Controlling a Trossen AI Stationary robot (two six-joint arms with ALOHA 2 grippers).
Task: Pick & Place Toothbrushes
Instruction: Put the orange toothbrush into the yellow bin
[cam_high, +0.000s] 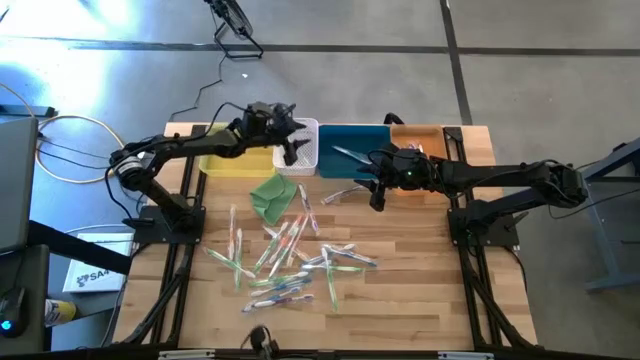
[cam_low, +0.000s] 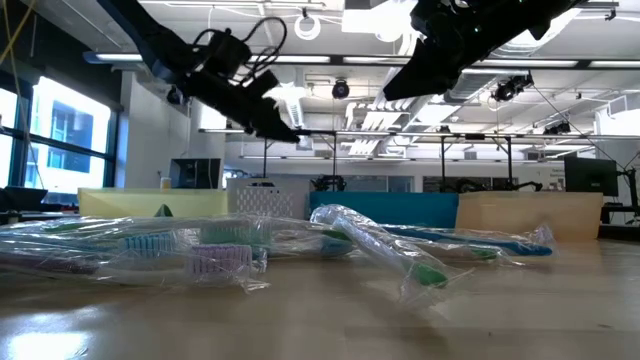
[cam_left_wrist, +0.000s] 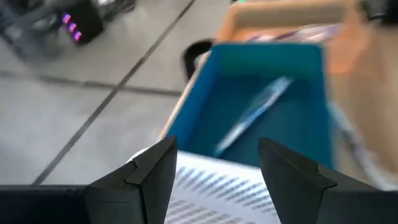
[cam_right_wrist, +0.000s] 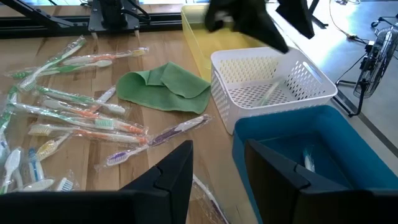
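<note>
While both claws gape empty, left claw (cam_high: 292, 150) over the white basket (cam_high: 305, 135), four bins line the table's edge.

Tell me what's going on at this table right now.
A two-armed robot is sorting wrapped toothbrushes from a pile on the wooden table into bins along the far edge. The left tool hangs open and empty over the white basket, which already holds a brush. The right tool hovers open and empty near the blue bin, which also holds a brush. A green cloth lies by the pile. Most brushes are not yet sorted.
</note>
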